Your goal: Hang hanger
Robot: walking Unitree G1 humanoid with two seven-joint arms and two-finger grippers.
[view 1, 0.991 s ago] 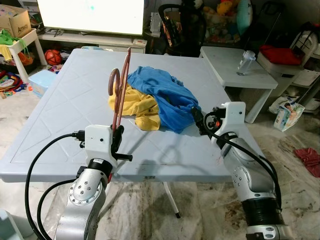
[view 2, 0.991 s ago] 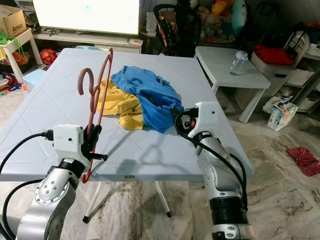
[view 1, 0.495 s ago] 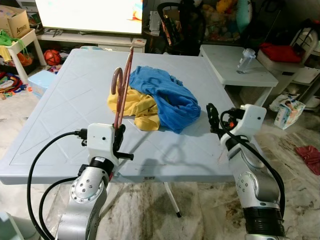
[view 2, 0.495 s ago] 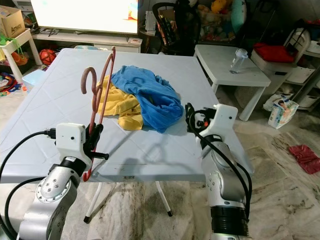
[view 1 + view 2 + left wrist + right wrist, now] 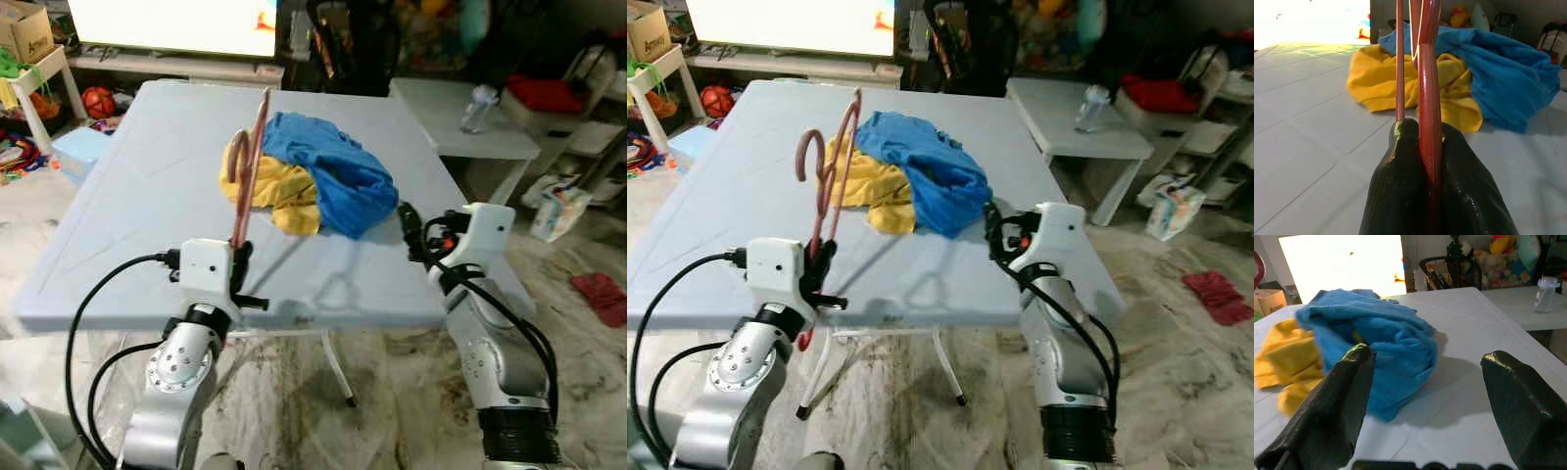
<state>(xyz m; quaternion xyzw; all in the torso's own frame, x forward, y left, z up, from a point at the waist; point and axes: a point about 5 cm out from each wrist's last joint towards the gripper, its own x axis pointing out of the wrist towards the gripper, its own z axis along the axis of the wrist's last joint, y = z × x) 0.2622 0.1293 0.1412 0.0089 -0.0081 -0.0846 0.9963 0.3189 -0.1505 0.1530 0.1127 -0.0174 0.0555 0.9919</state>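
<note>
Left end effector [image 5: 238, 262] sits at the near left edge of the surface [image 5: 137, 196], fingers [image 5: 1400, 186] pressed together on the hanger [image 5: 247, 166], pinching its lower bar. Hanger is reddish-brown, thin and smooth, held upright and leaning a bit to the right, curved hook [image 5: 809, 152] at mid height on its left side, top tip up over the cloth pile. Left wrist view gives what the head views can't: the bar clamped tight between two black textured fingers, a second thinner hanger rod just beside it, no gap visible at the pinch. Head views give the rest: the hanger's full length, and its lowest end [image 5: 804, 340] dropping below the surface edge by the left arm. Right end effector [image 5: 406, 227] is at the near right edge of the surface, near the blue cloth [image 5: 328, 166] but apart from it. Right wrist view shows its fingers [image 5: 1332, 401] spread wide, nothing between them, blue cloth straight ahead. Blue cloth is soft and crumpled, heaped mid-surface, partly lying over a yellow cloth [image 5: 279, 191] on its left. Surface is pale grey-blue plastic with moulded diagonal lines. Far right: a small white table [image 5: 460, 122] with a clear bottle [image 5: 476, 103]. Far left: a bright screen [image 5: 784, 24].
</note>
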